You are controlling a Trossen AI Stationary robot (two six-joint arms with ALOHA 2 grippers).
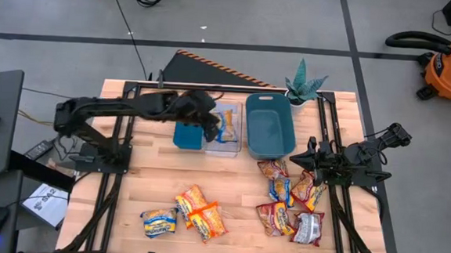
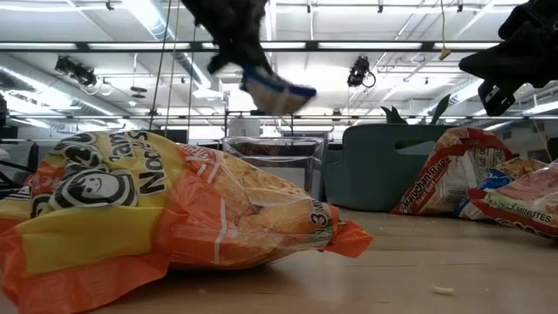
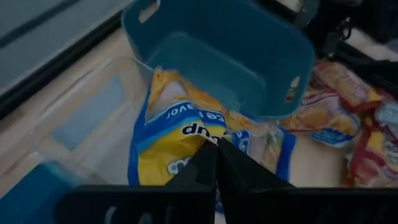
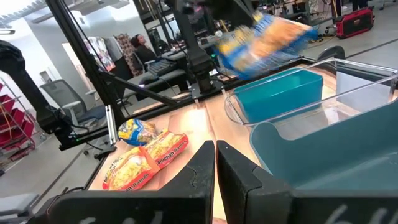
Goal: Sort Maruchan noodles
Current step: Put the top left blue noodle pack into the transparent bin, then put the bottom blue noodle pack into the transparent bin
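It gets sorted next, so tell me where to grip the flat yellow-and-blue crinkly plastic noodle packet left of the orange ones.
Come down from above on the yellow-and-blue packet and pinch its outer short end, away from the orange packets: it lies flat on the wooden table, so likely only a thin edge offers purchase.

The packet (image 3: pixel 180 134) pinched in the left gripper (image 3: pixel 216 163) is yellow with a blue border and blue lettering on a white band. The big bin (image 1: pixel 269 126) is plain teal; the small bin (image 1: pixel 188 135) at its nine o'clock is a brighter blue, and the bin (image 1: pixel 226 141) between them is clear. On the pale wood table (image 1: pixel 143 186), the packets (image 1: pixel 201 212) at six o'clock are orange and yellow with one blue-edged; the packets (image 1: pixel 290 201) at four o'clock are red-brown, yellow-blue and one silvery-white. Both arms are black.
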